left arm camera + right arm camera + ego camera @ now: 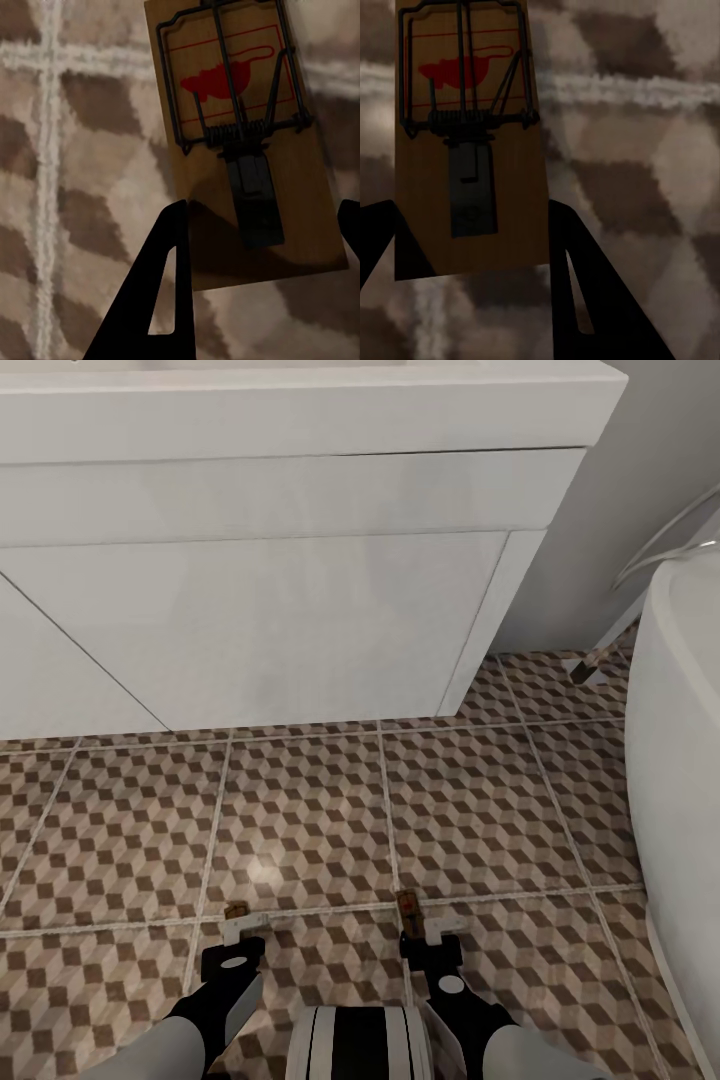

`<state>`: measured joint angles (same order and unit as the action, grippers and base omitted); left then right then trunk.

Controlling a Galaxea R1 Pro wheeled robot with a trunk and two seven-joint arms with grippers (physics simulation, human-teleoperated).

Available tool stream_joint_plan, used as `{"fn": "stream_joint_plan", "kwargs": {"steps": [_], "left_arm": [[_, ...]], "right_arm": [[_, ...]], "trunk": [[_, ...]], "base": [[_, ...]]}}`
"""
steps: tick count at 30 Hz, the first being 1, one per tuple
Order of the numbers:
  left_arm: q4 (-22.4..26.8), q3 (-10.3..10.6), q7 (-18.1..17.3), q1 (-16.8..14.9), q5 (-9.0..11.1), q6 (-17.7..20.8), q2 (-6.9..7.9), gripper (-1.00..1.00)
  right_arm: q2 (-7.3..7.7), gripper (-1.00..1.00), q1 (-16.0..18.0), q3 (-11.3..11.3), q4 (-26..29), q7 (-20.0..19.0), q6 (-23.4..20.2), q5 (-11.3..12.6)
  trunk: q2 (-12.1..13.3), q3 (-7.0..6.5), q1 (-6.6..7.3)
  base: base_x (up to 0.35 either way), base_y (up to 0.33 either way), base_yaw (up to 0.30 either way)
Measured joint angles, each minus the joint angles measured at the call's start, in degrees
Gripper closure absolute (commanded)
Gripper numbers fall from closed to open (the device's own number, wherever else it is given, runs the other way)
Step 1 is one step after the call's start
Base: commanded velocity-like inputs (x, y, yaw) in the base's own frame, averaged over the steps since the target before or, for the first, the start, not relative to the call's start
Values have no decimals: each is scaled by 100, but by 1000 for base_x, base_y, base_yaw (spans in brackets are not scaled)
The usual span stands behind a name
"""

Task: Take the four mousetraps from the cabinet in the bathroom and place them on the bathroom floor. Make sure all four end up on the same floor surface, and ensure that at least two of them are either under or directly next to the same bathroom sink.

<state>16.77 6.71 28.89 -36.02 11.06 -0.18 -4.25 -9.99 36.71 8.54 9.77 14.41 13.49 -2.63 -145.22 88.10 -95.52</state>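
left gripper (233, 943): fingers either side of the near end of a mousetrap (247, 142); clamped on the board, trap pointing away from the wrist toward the sink.
right gripper (432, 944): same setup, closed on the near end of a second mousetrap (472, 142), held out ahead of the fingertips.
traps, head view: only small tips show past each gripper, left one (237, 912), right one (408, 906); detail too small to read there.
traps, wrist views: tan board, dark wire spring, red print; far edge of each board cut off by the frame.
contact with floor: cannot tell whether either trap touches the tiles or hangs above them.
bathroom floor (300, 820): cube-pattern tile directly under and ahead of both grippers, bare between them and the sink.
bathroom sink (260, 610): white unit well ahead of both grippers, top cut off.
bathtub (680, 760): white curved wall to the right of the right gripper, mostly out of frame.
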Motion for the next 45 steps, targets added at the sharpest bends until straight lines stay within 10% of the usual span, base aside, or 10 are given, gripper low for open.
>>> {"fn": "stream_joint_plan", "kwargs": {"steps": [45], "left_arm": [[33,-24,-14,-4,-151,-34,-7,100]], "right_arm": [[0,100,0,-3,14,-56,68,11]], "trunk": [[-13,199,-22]], "base": [[0,0,0]]}}
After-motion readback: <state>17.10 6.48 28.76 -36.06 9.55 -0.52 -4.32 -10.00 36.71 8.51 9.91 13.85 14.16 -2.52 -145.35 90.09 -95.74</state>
